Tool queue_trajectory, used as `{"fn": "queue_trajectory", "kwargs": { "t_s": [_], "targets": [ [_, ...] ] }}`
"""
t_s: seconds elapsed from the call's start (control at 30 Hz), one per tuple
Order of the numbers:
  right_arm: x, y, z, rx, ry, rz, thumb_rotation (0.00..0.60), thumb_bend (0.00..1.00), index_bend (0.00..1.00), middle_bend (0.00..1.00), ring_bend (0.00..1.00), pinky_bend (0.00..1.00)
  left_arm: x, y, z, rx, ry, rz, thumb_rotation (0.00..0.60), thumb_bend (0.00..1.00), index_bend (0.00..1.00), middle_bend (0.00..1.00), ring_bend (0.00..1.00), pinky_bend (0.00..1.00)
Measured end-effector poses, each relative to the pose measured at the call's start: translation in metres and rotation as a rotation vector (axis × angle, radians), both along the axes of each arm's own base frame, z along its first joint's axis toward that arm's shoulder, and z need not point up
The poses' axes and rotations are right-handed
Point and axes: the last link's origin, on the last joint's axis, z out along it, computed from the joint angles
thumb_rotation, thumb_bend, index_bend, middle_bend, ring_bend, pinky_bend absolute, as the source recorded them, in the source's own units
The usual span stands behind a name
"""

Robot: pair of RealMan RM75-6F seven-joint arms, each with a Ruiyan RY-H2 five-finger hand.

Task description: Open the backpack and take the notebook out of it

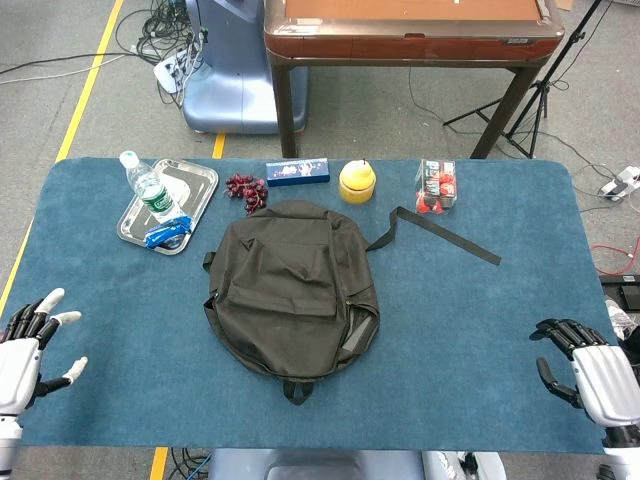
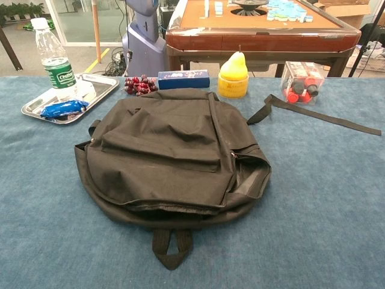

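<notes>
A black backpack lies flat in the middle of the blue table, its carry loop toward me and a strap trailing off to the right. In the chest view the backpack shows a gap along its right side zip. No notebook shows. My left hand is raised above the table's near left corner, fingers spread, holding nothing. My right hand is at the near right corner, fingers apart and slightly curled, empty. Neither hand appears in the chest view.
A metal tray at the back left holds a water bottle and a blue packet. Along the far edge lie dark grapes, a blue box, a yellow container and a clear box of red items.
</notes>
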Motion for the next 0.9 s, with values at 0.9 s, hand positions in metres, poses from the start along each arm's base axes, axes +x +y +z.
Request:
{"fn": "queue_trajectory", "kwargs": {
  "t_s": [0.9],
  "targets": [
    [0.017,-0.01,0.044,-0.171,0.061,0.016,0.6,0.46,0.39,0.3,0.24,0.33,0.055,0.054,-0.093,-0.38,-0.058,-0.404,0.6,0.24,0.15,0.04,0.02,0.01]
  ]
}}
